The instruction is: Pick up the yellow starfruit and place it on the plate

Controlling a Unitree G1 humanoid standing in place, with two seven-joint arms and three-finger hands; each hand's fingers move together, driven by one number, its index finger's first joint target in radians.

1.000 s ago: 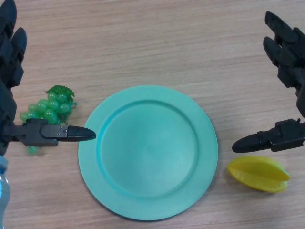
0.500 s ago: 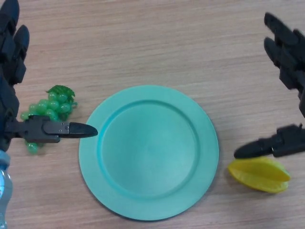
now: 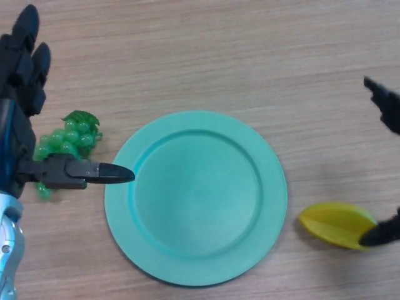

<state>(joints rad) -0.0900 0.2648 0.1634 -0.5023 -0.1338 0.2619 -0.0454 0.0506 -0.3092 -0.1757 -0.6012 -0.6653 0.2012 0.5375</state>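
One teal plate (image 3: 195,197), a starfruit beside it, both hands out wide.

I see the plate sitting mid-table (image 3: 206,56). My left hand (image 3: 25,134) is spread open over green grapes (image 3: 65,140). Yellow starfruit (image 3: 334,224) lies on wood right of the plate, my right hand (image 3: 382,169) above and to the right of it, fingers apart.

So the plate (image 3: 195,197) sits mid-surface (image 3: 206,56). Grapes (image 3: 65,142) are off to its left, partly under the left hand (image 3: 25,144). Starfruit (image 3: 336,224) lies right of the plate, right hand (image 3: 380,234) hovering near it.
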